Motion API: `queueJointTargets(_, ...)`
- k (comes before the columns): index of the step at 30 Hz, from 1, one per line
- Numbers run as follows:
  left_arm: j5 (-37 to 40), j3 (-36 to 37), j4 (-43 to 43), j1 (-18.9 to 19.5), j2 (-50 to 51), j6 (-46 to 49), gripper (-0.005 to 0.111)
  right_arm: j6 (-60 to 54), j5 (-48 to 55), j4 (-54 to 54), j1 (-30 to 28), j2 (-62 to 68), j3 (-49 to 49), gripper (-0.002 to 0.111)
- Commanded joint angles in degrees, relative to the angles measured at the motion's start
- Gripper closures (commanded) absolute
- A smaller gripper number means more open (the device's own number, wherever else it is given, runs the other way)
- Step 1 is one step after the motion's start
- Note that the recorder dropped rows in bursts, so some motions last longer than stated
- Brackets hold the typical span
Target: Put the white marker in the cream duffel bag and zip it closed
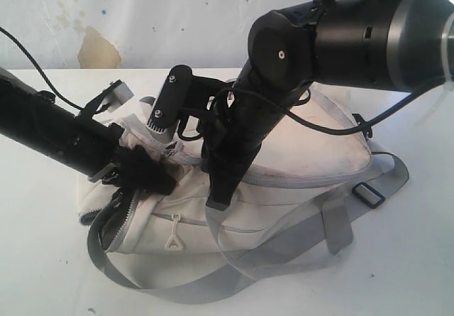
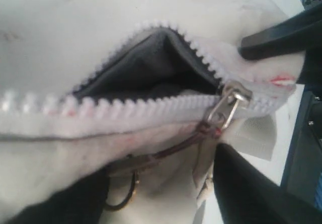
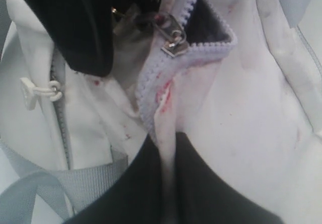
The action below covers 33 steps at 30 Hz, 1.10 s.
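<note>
The cream duffel bag lies on its side on the table. Its top zip is partly open, showing dark grey lining, and the metal slider sits at the end of the gap. My left gripper is open at the bag's left end, with the slider's pull and a dark ring lying loose between its fingers. My right gripper reaches down from above and is shut on a fold of the bag's cream fabric just beside the slider. The white marker is out of view.
A grey shoulder strap loops over the white table in front of the bag, with a black buckle at the right. A side pocket's white zip pull hangs on the front. The right arm crosses above the bag.
</note>
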Motion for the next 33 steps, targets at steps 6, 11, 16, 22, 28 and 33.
queueJointTargets(6,-0.7,-0.3,-4.7,-0.1,0.6,1.9,0.052,0.4,-0.2,-0.8,-0.4,-0.2,0.1,0.108)
queueJointTargets(11,-0.7,-0.3,-3.4,-0.1,1.2,1.9,0.094,0.4,-0.2,-0.8,-0.4,-0.2,0.1,0.108)
queueJointTargets(16,0.8,-0.8,-2.9,0.0,1.2,0.2,0.107,0.4,-0.1,-0.8,-0.4,-0.2,0.1,0.108)
queueJointTargets(22,8.1,-7.5,3.6,0.9,-1.3,-13.7,0.107,0.8,0.4,-0.8,-0.4,-0.2,0.1,0.108)
queueJointTargets(28,8.1,-7.7,6.1,5.7,-3.6,-18.1,0.107,3.4,0.9,-0.8,-0.4,-0.2,0.1,0.108)
queueJointTargets(33,8.1,-7.7,5.8,8.6,-5.0,-19.2,0.107,5.6,2.2,-2.5,-0.5,-0.2,0.1,0.108)
